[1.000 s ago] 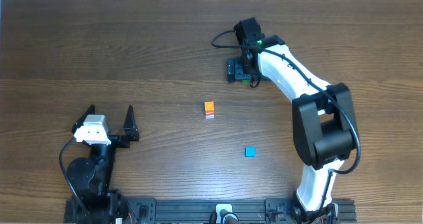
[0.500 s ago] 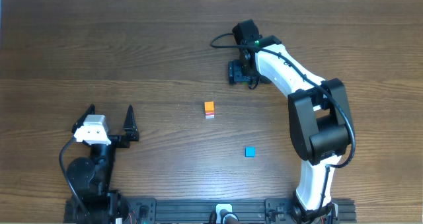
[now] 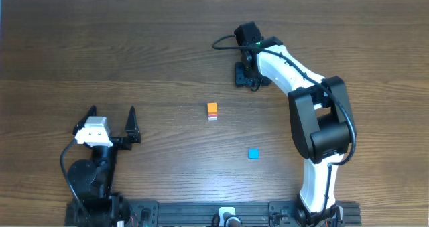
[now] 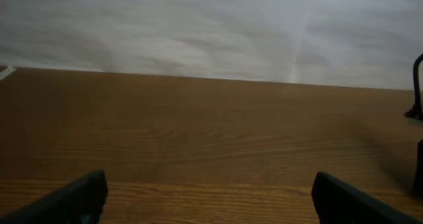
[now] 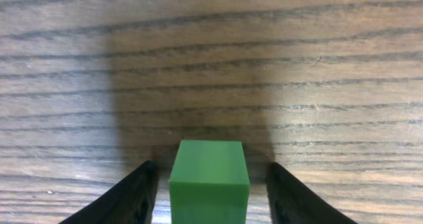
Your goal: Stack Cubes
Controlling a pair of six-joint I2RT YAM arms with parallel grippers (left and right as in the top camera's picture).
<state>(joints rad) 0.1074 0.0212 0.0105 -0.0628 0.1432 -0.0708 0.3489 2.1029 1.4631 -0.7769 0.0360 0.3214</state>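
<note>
At the near left, the left arm is sitting close to its base, and its claw is standing wide open over bare table, holding nothing. From its wrist camera the two fingers are showing far apart, with only wood grain between them and a pale wall running beyond the far edge.

Toward the middle of the table, an orange cube is resting on a red cube on top of a white cube, the three making a small stack. To the right of the stack and nearer, a blue cube is lying alone, well apart from both arms.

On the right, the right arm is reaching far up the table, and its claw is pointing down at the wood, to the right of the stack and farther away. Its wrist camera is showing a green cube sitting on the table between the fingers. The fingers are straddling the cube with a narrow gap on each side, so the claw is standing open around it and is not gripping it.
</note>
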